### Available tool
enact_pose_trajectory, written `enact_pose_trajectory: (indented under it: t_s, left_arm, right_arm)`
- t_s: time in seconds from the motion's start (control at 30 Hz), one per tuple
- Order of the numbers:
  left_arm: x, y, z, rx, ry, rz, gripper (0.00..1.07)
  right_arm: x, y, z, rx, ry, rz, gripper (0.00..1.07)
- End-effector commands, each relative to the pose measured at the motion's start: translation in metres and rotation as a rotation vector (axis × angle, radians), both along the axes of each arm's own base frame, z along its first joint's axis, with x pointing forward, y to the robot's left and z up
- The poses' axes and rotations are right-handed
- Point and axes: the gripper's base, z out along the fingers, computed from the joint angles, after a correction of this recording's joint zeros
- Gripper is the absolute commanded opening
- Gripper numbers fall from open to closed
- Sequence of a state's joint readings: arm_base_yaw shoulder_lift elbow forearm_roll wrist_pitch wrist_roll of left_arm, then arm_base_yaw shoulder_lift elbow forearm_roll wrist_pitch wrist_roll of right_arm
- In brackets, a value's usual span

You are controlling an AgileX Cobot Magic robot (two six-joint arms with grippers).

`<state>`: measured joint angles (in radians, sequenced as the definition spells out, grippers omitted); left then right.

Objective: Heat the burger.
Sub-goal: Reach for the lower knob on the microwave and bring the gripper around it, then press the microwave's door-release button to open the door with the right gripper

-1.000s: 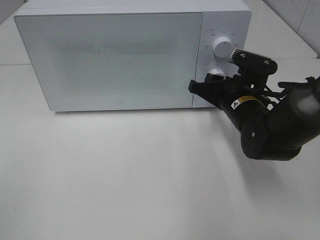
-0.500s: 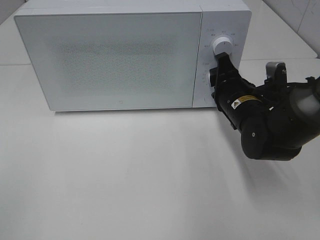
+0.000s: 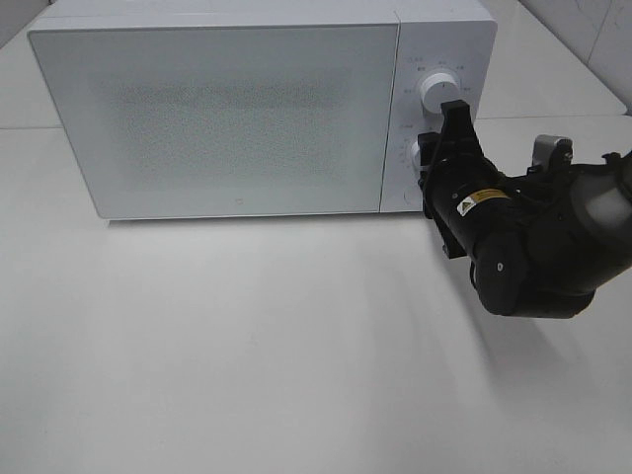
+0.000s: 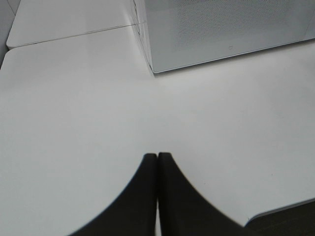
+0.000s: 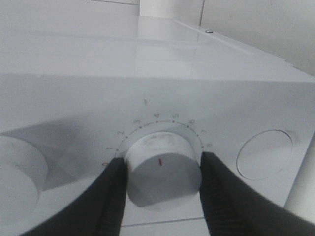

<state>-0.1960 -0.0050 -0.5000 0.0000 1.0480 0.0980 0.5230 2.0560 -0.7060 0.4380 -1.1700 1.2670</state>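
The burger is out of view; the white microwave (image 3: 227,109) stands with its door closed and nothing shows through it. My right gripper (image 3: 433,150) is at the control panel, its two black fingers (image 5: 110,201) clamped on either side of the lower dial (image 5: 162,174). The dial's red mark points about midway along its numbered scale. My left gripper (image 4: 157,164) is shut and empty, hovering over the bare white table (image 4: 74,108) in front of the microwave's left corner (image 4: 152,69).
The upper dial (image 3: 437,91) sits just above my right gripper and also shows in the right wrist view (image 5: 15,172). A round button (image 5: 263,155) lies on the lower dial's other side. The white table (image 3: 247,336) extends in front of the microwave.
My right wrist has rolled from lying flat to standing upright and the gripper has stayed at the lower dial. The microwave has not moved.
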Motion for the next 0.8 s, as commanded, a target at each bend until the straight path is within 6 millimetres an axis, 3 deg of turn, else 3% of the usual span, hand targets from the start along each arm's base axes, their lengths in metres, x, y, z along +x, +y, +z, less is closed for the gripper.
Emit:
enact_pose_trajectory:
  t_s: [0.03,0.1,0.17,0.2,0.27,0.3,0.37,0.53,0.73,0.8]
  left_arm:
    - [-0.002,0.000,0.000,-0.014,-0.030,0.001,0.00]
    - [-0.002,0.000,0.000,-0.014,-0.030,0.001,0.00]
    - [-0.002,0.000,0.000,-0.014,-0.030,0.001,0.00]
    - [-0.002,0.000,0.000,-0.014,-0.030,0.001,0.00]
    - [-0.002,0.000,0.000,-0.014,-0.030,0.001,0.00]
    - [-0.002,0.000,0.000,-0.014,-0.030,0.001,0.00]
    - [-0.002,0.000,0.000,-0.014,-0.030,0.001,0.00]
    - [-0.002,0.000,0.000,-0.014,-0.030,0.001,0.00]
    - [-0.002,0.000,0.000,-0.014,-0.030,0.001,0.00]
    - [-0.002,0.000,0.000,-0.014,-0.030,0.001,0.00]
  right_arm:
    - [0.004,-0.001,0.015,0.032,-0.125,-0.019,0.05]
    - [0.004,-0.001,0.015,0.032,-0.125,-0.019,0.09]
    - [0.004,-0.001,0.015,0.032,-0.125,-0.019,0.23]
    - [0.004,-0.001,0.015,0.032,-0.125,-0.019,0.23]
    - [0.004,-0.001,0.015,0.032,-0.126,-0.019,0.43]
    - [0.004,-0.001,0.015,0.032,-0.126,-0.019,0.43]
    - [0.004,-0.001,0.015,0.021,-0.127,-0.017,0.66]
    - [0.003,0.000,0.014,-0.038,-0.130,-0.002,0.77]
    - [-0.005,-0.005,0.011,-0.088,-0.111,0.010,0.76]
    - [-0.013,-0.004,0.010,-0.184,-0.119,0.082,0.76]
